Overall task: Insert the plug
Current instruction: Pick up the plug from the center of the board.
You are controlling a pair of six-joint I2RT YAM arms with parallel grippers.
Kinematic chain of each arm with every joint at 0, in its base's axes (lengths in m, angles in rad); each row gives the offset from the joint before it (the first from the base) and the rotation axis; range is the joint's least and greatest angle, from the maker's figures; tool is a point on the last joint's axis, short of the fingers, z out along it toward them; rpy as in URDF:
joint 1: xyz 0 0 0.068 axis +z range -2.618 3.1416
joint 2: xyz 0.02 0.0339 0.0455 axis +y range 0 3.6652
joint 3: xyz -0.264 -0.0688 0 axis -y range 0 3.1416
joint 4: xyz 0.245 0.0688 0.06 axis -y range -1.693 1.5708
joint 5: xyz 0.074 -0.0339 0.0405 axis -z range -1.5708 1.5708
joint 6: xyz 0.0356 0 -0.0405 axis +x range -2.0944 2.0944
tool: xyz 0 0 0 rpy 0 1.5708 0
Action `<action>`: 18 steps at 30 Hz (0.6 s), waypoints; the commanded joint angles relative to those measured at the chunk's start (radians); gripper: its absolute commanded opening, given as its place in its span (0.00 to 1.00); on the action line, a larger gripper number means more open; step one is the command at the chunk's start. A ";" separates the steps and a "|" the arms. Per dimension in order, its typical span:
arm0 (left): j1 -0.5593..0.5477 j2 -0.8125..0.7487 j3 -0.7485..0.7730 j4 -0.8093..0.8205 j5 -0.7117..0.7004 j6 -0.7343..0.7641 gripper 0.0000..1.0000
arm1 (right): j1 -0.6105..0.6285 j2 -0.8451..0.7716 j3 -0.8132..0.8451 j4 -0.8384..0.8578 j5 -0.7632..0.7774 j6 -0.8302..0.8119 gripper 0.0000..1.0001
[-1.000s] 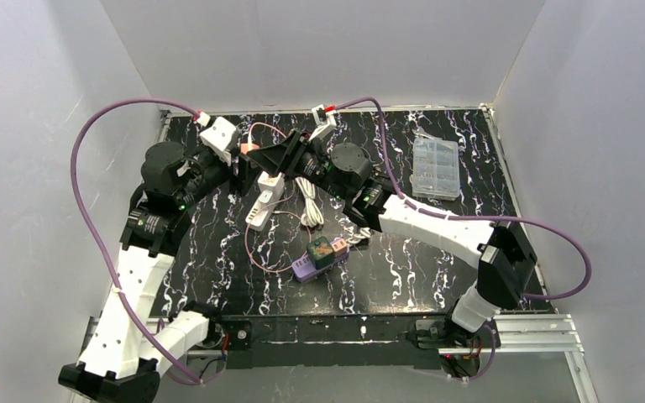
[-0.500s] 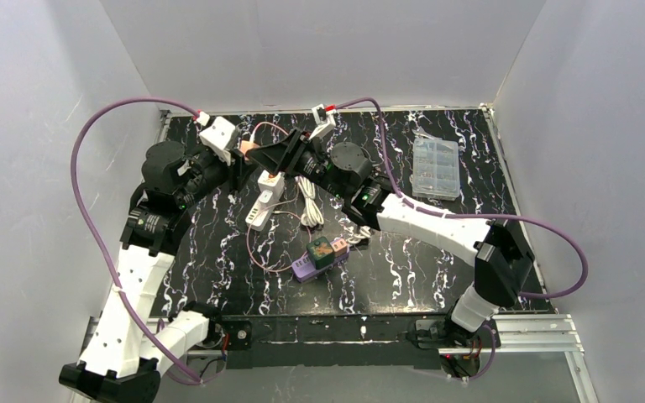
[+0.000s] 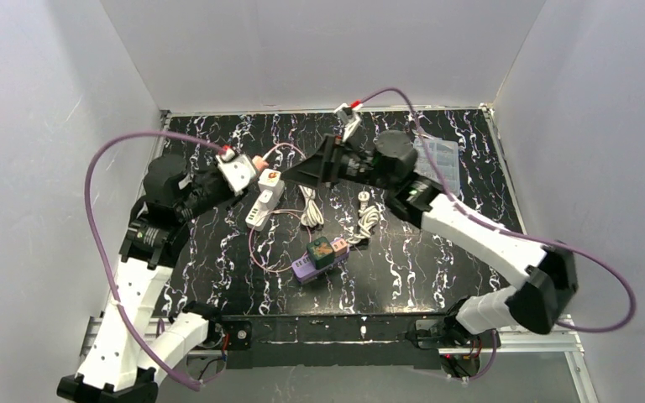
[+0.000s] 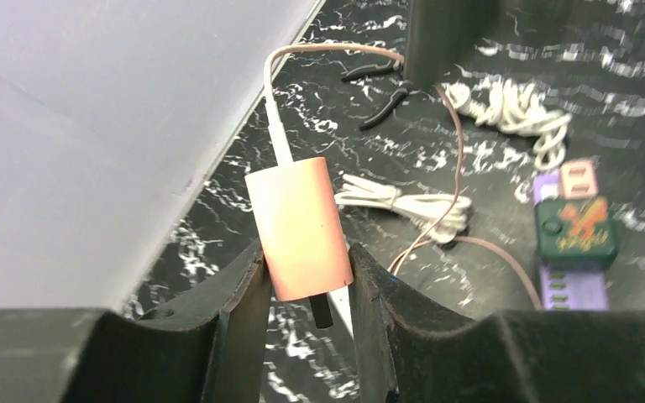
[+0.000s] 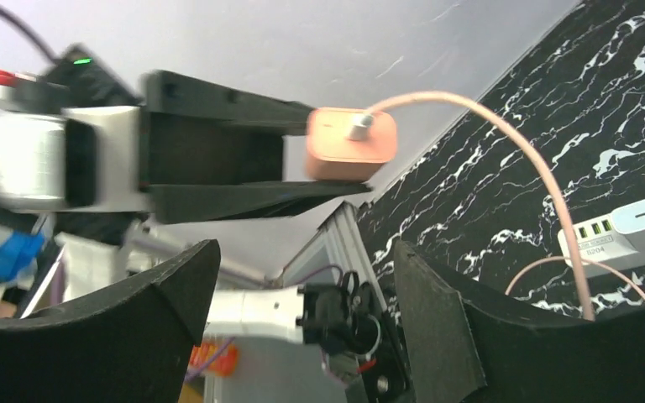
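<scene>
The plug (image 4: 300, 227) is a salmon-pink block with a pink cable; one black prong shows beneath it. My left gripper (image 4: 306, 277) is shut on its sides and holds it above the table's back left. From above, the plug (image 3: 257, 161) hangs just left of the upper end of the white power strip (image 3: 260, 206). My right gripper (image 3: 292, 176) stands open and empty a little to the plug's right. In the right wrist view the plug (image 5: 351, 144) sits in the left gripper's black fingers (image 5: 243, 201), apart from my right gripper (image 5: 302, 285).
A purple power strip (image 3: 306, 267) carrying a green adapter (image 3: 322, 250) lies mid-table. Two white coiled cables (image 3: 311, 210) (image 3: 368, 220) lie near it. A clear plastic box (image 3: 447, 155) sits at the back right, partly behind the right arm. The side wall (image 4: 92, 126) is close on the left.
The right gripper opened, let go of the plug and drew back to the right. The left gripper closed on the plug and carried it slightly nearer and rightward.
</scene>
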 commanded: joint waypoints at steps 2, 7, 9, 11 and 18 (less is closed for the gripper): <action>0.001 -0.142 -0.135 0.065 0.095 0.425 0.00 | -0.039 -0.175 0.018 -0.198 -0.334 -0.137 0.87; 0.001 -0.237 -0.239 0.119 0.163 0.690 0.00 | -0.046 -0.216 0.049 -0.378 -0.412 -0.231 0.87; 0.001 -0.267 -0.285 0.139 0.200 0.789 0.00 | -0.055 -0.218 0.089 -0.431 -0.382 -0.272 0.87; 0.001 -0.299 -0.322 0.150 0.249 0.907 0.00 | -0.075 -0.202 0.129 -0.486 -0.337 -0.304 0.88; 0.002 -0.395 -0.388 0.024 0.511 1.401 0.00 | -0.128 -0.048 0.142 -0.373 -0.388 -0.169 0.85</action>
